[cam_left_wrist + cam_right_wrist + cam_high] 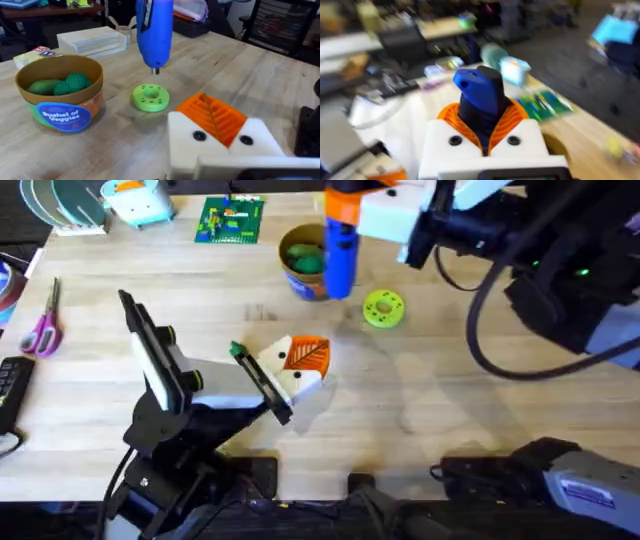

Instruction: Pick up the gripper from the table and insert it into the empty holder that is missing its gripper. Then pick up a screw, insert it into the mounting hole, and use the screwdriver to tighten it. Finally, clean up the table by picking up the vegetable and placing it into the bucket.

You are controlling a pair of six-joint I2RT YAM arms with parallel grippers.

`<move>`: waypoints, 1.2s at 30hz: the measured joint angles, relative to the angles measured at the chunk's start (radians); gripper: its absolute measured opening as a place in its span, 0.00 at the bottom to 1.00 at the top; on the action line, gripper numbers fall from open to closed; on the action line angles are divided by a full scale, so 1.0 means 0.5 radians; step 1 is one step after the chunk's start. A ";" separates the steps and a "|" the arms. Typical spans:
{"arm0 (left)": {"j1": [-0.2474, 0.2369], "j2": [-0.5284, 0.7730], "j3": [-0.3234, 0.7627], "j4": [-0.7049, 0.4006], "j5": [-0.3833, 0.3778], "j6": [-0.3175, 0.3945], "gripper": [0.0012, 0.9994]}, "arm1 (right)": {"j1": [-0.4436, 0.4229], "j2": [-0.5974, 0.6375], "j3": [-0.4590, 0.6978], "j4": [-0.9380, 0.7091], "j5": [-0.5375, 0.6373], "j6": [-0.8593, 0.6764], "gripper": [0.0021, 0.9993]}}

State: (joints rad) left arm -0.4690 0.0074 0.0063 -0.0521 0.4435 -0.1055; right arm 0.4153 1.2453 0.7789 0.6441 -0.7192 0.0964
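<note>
Now, step: your right gripper (485, 142) pinches the screwdriver (340, 242) aloft.
Left gripper (300, 365): fingers hold nothing.
Next: lower the tip squarely onto the screw.

On the wooden tabletop (260, 75) stands the tan bucket (60, 97), its blue label reading "Bushel of Veggies", with green vegetables (62, 84) lying inside. Just beside it, toward the middle, lies a green disc (150, 97) with holes. The blue screwdriver (154, 30) hangs upright above the disc, its small tip pointing down and clear of it. Close to the camera sits the left claw (220, 137): white blocks with two dark screw heads and an orange ribbed pad (212, 116) between them. White boxes (92, 40) rest at the tabletop's far edge.
</note>
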 joint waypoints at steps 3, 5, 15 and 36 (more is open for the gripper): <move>0.000 -0.001 0.000 0.000 0.000 -0.001 0.00 | -0.182 0.000 0.029 -0.500 0.054 -0.305 0.02; 0.000 0.000 0.000 0.000 0.000 -0.001 0.00 | -0.282 0.001 0.041 -0.862 0.172 -0.561 0.02; 0.000 0.000 0.000 0.000 0.000 -0.001 0.00 | -0.422 0.279 0.060 -1.303 1.336 -1.951 0.02; 0.000 0.000 0.000 0.000 0.000 0.001 0.18 | -0.372 0.851 0.173 -1.206 1.994 -2.835 0.99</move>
State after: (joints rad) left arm -0.4690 0.0074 0.0063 -0.0520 0.4435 -0.1052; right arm 0.2291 1.6711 0.8654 0.0410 0.2780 -1.3213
